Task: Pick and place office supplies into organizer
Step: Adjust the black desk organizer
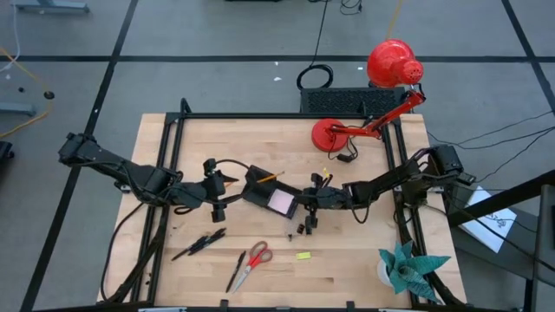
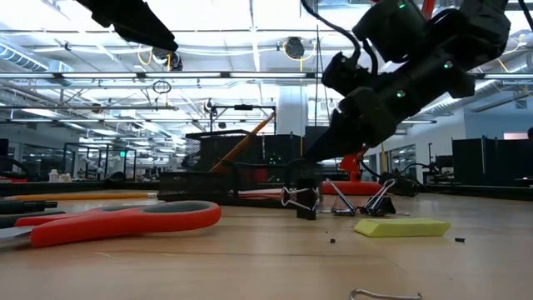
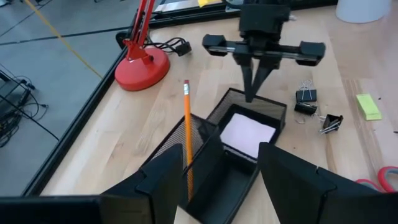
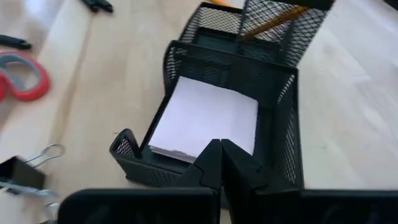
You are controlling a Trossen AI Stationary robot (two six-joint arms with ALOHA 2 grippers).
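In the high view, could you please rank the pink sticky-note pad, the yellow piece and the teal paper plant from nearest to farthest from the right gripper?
Measured from the right gripper, shut just beside the organizer:
1. Pink sticky-note pad, lying in the organizer's compartment, right next to the fingertips.
2. Yellow piece, on the bare table toward the front edge.
3. Teal paper plant, at the table's front right corner.

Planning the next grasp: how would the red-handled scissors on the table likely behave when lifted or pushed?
The scissors lie flat, so they probably slide rather than roll. The blades look closed, but they may pivot or swing if lifted by one handle. They look rigid, with thin blades offering a pincer little purchase.
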